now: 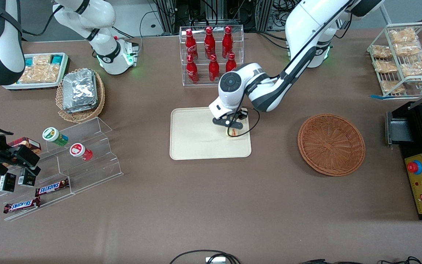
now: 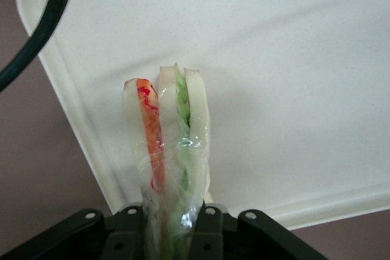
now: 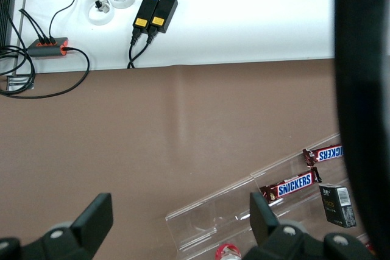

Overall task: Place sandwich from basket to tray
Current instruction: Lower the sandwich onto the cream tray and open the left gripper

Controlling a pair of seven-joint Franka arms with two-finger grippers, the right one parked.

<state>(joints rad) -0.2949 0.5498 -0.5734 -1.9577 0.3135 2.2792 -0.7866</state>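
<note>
The end effector sits low over the tray, near the tray's edge on the working arm's side, w/ its fingers pinching the sandwich from both sides. The sandwich is clear-wrapped w/ white bread and orange-red + green filling, and it's over the cream surface close to the rim; can't tell if it's touching down. The basket sits on the bench toward the working arm's end, apart from the tray. Red bottles stand in a clear rack farther from the front camera than the tray.
</note>
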